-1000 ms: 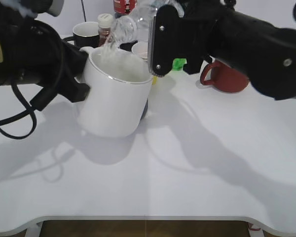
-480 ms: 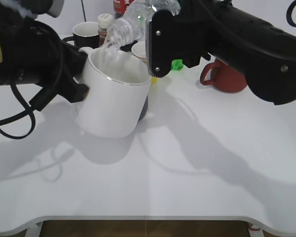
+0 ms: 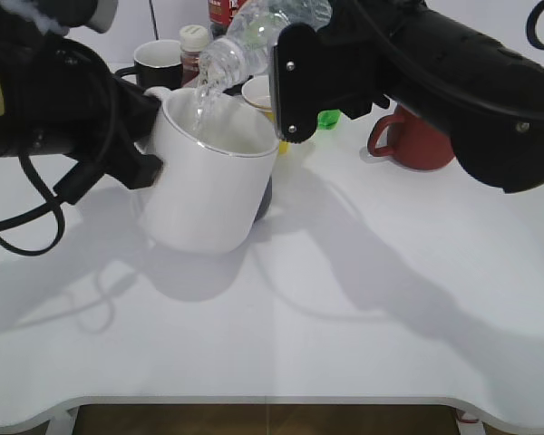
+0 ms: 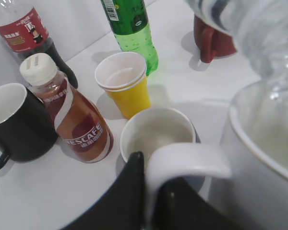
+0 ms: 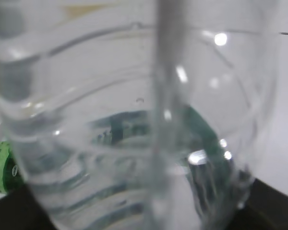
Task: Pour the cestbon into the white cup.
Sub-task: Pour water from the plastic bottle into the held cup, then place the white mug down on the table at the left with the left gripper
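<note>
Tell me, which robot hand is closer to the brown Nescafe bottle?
Left. The left gripper grips the white cup handle beside the Nescafe bottle; the right gripper holds the cestbon farther off.

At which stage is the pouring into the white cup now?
Done: the right gripper has the cestbon tilted over the white cup; the left gripper grips its handle. In hand: water streams into the cup. Left: finishing the pour and righting the bottle.

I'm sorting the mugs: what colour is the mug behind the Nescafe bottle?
Black mug, white inside; the left wrist view shows it best.
</note>
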Controlling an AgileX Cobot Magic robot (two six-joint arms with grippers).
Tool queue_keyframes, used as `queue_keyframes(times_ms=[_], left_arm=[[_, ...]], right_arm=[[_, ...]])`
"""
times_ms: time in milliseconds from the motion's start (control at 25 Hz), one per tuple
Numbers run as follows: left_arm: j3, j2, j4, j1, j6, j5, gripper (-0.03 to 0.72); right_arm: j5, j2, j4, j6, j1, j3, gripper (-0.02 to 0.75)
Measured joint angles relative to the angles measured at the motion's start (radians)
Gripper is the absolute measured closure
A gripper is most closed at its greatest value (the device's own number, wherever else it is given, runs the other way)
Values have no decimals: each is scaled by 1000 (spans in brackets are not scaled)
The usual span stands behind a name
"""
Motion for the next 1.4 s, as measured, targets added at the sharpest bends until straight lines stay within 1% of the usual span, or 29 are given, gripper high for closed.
queue_keyframes(times_ms=[480,600,680,760,880,1080,1200,1280,1400], left_arm=[[0,0,0,0,0,0,655],[0,0,0,0,0,-1,655],[0,0,0,0,0,-2,655],[0,0,0,0,0,-3,655],[0,0,0,0,0,-4,655],[0,0,8,1,-1,-29,655],[0,0,15,16,-1,-45,655],[0,0,15,40,-1,-55,655],[0,1,14,101,-1,-105,655]], right_arm=[[-4,0,-3,0,0,0,279],[16,0,-1,45,0,0,279],[54,0,7,110,0,0,279],[100,0,23,199,0,0,279],[169,-2,58,390,0,0,279],[315,-28,73,763,0,0,272],[344,-48,73,993,-17,0,276],[362,-63,51,1167,-46,-2,276],[400,-76,-46,1382,-115,-6,276]])
